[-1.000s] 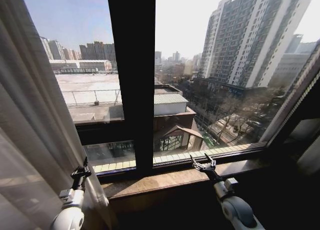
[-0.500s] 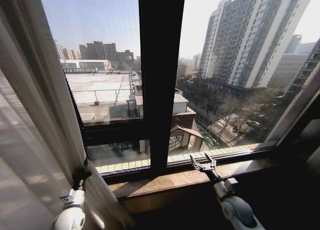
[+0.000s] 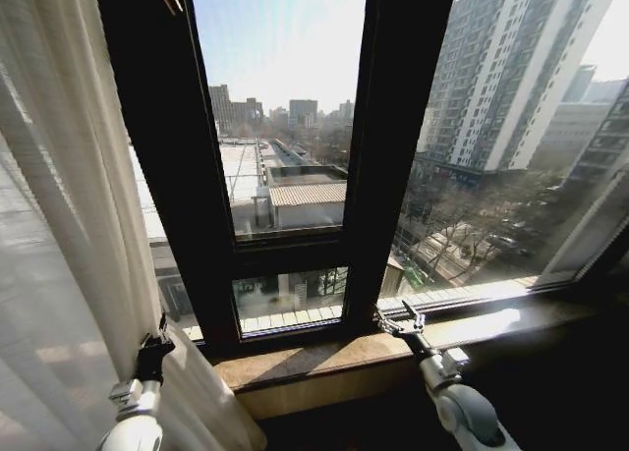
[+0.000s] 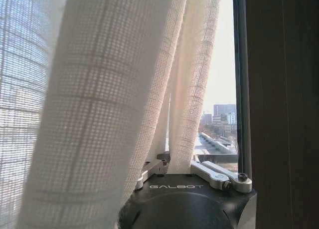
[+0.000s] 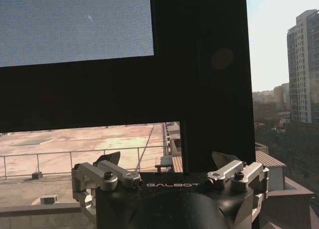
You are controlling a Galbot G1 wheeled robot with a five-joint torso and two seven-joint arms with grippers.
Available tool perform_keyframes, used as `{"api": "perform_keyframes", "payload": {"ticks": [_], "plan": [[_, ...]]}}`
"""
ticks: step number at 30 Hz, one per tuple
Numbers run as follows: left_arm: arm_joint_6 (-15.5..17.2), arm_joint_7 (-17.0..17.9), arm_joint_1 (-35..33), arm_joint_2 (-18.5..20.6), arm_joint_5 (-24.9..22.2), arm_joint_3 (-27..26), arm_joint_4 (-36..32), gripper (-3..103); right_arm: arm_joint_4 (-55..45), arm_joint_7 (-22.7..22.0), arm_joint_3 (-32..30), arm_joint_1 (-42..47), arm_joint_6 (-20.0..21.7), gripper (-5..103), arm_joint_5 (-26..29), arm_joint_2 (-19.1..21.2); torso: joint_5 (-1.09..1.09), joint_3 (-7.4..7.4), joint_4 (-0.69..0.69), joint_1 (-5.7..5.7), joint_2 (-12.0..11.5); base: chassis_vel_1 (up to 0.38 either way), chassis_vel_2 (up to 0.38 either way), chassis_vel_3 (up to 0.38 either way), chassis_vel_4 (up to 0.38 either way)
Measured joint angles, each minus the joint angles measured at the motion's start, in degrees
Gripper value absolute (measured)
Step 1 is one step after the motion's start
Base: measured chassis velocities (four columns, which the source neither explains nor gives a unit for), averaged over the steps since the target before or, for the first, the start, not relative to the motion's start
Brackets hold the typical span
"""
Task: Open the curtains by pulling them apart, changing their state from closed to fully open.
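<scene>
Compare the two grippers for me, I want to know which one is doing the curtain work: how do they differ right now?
The left gripper is shut on the curtain, with sheer fabric pinched between its fingers; the right gripper holds nothing and its fingers are spread open. The left gripper sits at the curtain's edge by the dark window frame; the right gripper hovers over the stone sill, apart from any fabric. Both point toward the window.

Count: one curtain panel point(image 3: 59, 225) bunched at left, two grippers – left gripper point(image 3: 154, 345), right gripper point(image 3: 398, 323) – and two dark vertical frame bars point(image 3: 393, 146).
</scene>
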State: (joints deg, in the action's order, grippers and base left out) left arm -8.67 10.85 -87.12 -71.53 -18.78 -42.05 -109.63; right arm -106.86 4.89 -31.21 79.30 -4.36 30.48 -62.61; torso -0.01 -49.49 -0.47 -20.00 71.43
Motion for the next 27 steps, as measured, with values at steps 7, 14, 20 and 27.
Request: {"api": "perform_keyframes", "payload": {"ticks": [7,14,20,27], "plan": [[-0.8,-0.4,-3.0,-0.6,0.9,-0.8,-1.1,0,0.0,0.0,0.0,0.0,0.0,100,0.0,0.0,0.02,0.0,0.01,0.0,0.0,0.42,0.29,-0.423,-0.293],[-1.2,-0.5,-4.8,-1.5,1.2,-1.7,-2.1,0,0.0,0.0,0.0,0.0,0.0,100,0.0,0.0,0.02,0.0,0.0,0.0,0.0,0.411,0.283,-0.414,-0.292],[-1.7,-0.7,-6.4,-1.7,1.3,-2.8,-3.2,0,0.0,0.0,0.0,0.0,0.0,100,0.0,0.0,0.02,0.0,0.0,0.0,0.0,0.419,0.29,-0.431,-0.291],[-2.0,-0.7,-7.8,-1.8,1.2,-4.2,-3.9,0,0.0,0.0,0.0,0.0,0.0,100,0.0,0.0,0.02,-0.01,0.0,-0.01,0.0,0.421,0.302,-0.424,-0.294]]}}
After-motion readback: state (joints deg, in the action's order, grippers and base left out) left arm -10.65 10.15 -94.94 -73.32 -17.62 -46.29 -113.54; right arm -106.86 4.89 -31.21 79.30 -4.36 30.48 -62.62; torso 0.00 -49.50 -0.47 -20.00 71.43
